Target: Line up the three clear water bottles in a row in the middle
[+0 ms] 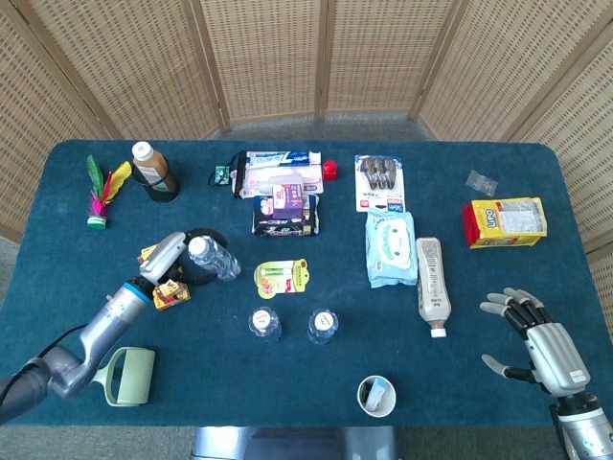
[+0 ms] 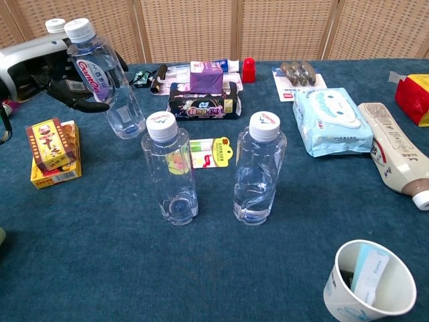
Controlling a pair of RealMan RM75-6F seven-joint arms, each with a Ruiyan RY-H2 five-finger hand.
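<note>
Nearest, two clear bottles (image 2: 173,171) and (image 2: 259,169) stand upright side by side in the middle of the table (image 2: 100,268), caps up, so two places of the row look settled. The right hand (image 1: 541,340) rests at the near right edge, fingers spread, holding nothing. Farther left, the left hand (image 2: 64,74) grips the third bottle (image 2: 104,80), lifted off the cloth, its long axis tilted, cap leaning far-left. It remains to be set beside the pair.
</note>
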